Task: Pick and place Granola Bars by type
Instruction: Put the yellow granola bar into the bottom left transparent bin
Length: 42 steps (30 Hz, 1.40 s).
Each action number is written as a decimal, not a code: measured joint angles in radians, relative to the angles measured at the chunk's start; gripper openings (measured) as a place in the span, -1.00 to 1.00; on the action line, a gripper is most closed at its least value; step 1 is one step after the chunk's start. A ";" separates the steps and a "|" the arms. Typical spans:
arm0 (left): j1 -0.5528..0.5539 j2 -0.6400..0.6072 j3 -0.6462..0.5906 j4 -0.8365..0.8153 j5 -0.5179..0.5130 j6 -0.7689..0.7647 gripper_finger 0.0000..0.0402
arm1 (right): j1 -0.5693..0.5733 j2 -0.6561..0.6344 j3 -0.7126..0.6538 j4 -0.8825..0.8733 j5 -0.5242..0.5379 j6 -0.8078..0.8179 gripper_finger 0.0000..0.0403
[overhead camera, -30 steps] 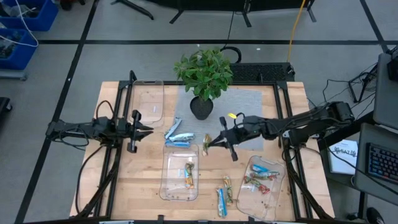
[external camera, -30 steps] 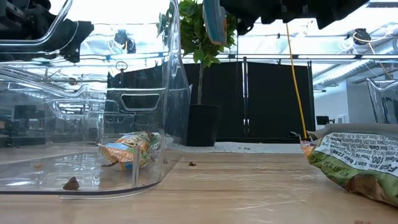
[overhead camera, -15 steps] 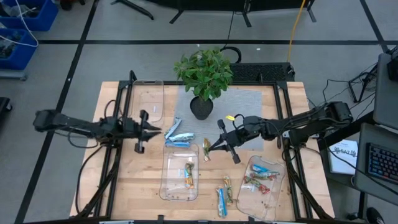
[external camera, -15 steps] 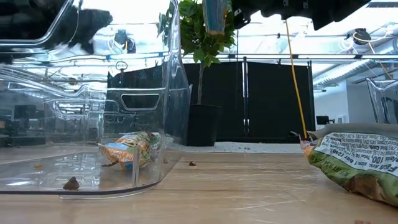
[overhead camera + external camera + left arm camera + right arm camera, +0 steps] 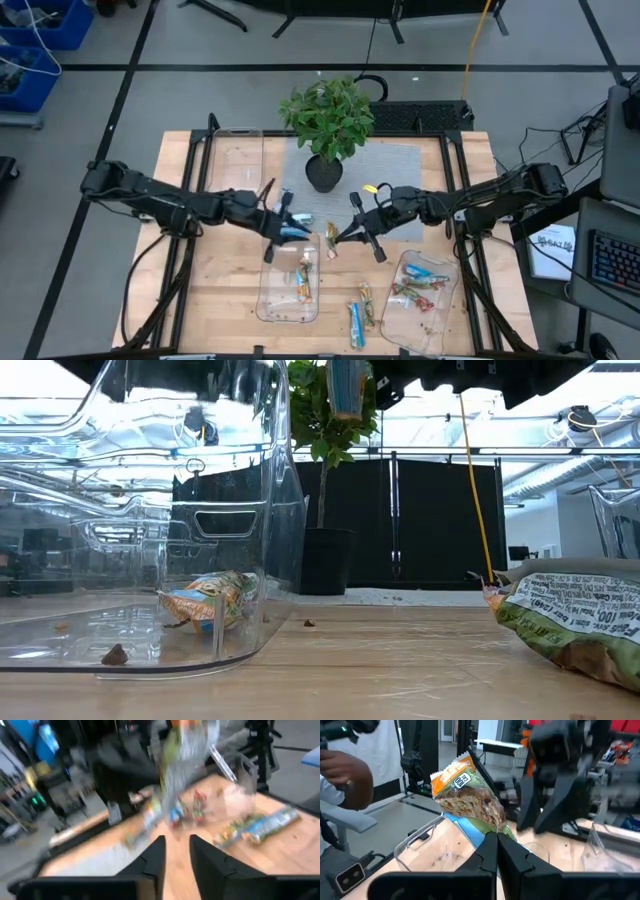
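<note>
Pinching green-orange granola bar (image 5: 470,800), right gripper (image 5: 496,851) clamped; left gripper (image 5: 176,855) fingers apart.

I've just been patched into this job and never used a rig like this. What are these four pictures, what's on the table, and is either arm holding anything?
You are looking at two dark robot arms at a wooden table, each ending in a two-finger gripper.

The overhead picture shows the whole table. The low one looks level across the tabletop. The other two come from cameras on each arm's wrist.

On the table stand a potted plant and three clear plastic trays. Small wrapped granola bars lie in two trays and loose on the wood.

The right gripper, near the table's middle, is shut on a green-orange granola bar, lifted above the table.

The left gripper reaches over the blue-white bars beside the middle tray; its fingers stand slightly apart and hold nothing I can see.
</note>
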 joint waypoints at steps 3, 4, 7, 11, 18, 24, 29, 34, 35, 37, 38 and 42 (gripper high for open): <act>0.002 -0.003 0.017 0.010 0.003 0.060 -0.32 | 0.000 0.000 -0.014 0.008 0.000 0.000 -1.00; 0.002 -0.007 0.015 0.004 0.002 0.089 -0.25 | 0.000 0.000 -0.021 0.013 0.000 0.000 -1.00; -0.012 -0.010 0.014 0.026 0.003 0.129 -0.03 | 0.000 0.000 -0.042 0.038 0.000 0.007 -1.00; -0.025 0.012 0.015 0.076 0.066 0.190 0.18 | 0.000 0.000 -0.053 0.043 0.000 0.008 -1.00; -0.025 0.075 0.014 0.265 0.272 0.197 0.26 | 0.000 0.000 -0.054 0.038 0.000 0.008 -1.00; -0.006 0.128 0.032 0.295 0.259 0.180 0.26 | 0.000 0.000 -0.054 0.039 0.000 0.008 -1.00; 0.013 0.202 0.095 0.294 0.256 0.175 0.26 | 0.000 0.000 -0.054 0.045 -0.001 0.008 -1.00; 0.026 0.256 0.136 0.284 0.272 0.175 0.26 | 0.000 0.000 -0.054 0.045 -0.002 0.008 -1.00; 0.027 0.259 0.140 0.283 0.290 0.175 0.26 | 0.000 0.000 -0.054 0.045 -0.002 0.008 -1.00; 0.027 0.264 0.154 0.284 0.323 0.175 0.26 | 0.000 0.000 -0.054 0.045 -0.002 0.008 -1.00; 0.027 0.268 0.160 0.287 0.336 0.175 0.26 | 0.000 0.000 -0.054 0.044 -0.002 0.008 -1.00; 0.026 0.275 0.185 0.283 0.380 0.150 0.26 | 0.000 0.000 -0.054 0.042 -0.002 0.008 -1.00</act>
